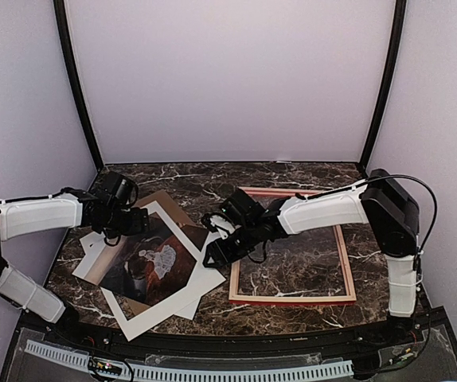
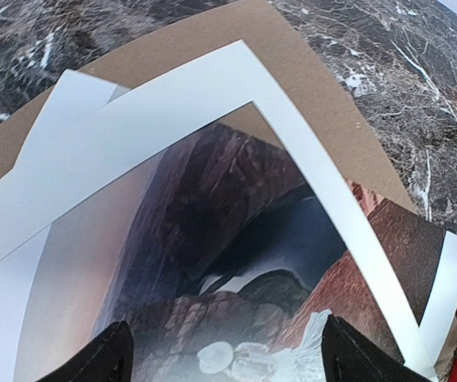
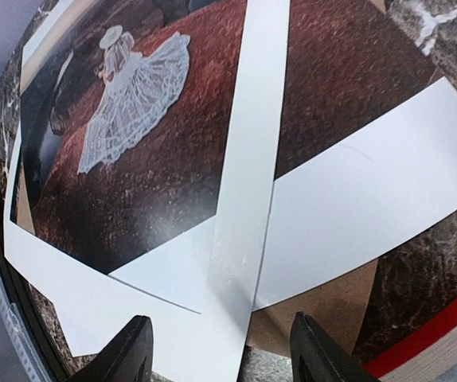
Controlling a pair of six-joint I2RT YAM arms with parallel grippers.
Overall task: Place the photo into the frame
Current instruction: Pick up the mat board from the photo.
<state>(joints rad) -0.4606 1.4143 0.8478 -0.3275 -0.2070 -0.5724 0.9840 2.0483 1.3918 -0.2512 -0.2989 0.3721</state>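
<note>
Left hand (image 2: 224, 362) hangs wide open over the photo (image 2: 212, 263); right hand (image 3: 224, 354) gapes empty above the white mat (image 3: 248, 159), the frame (image 1: 292, 300) lying close by.

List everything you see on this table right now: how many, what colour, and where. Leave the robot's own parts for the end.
photo: one, dark brown picture with a white figure and white margins, face up in the pile left of centre
white mat: one, white with a rectangular cutout, lying askew on top of the photo
backing board: one, plain brown, under the photo and mat, its far corner showing
frame: one, red front, flat on the table to the right of the pile, marble showing through it
table: one, dark marble with white veins, under everything
left gripper: one, black fingers, open above the photo
right gripper: one, black fingers, open over the pile's right edge
</note>
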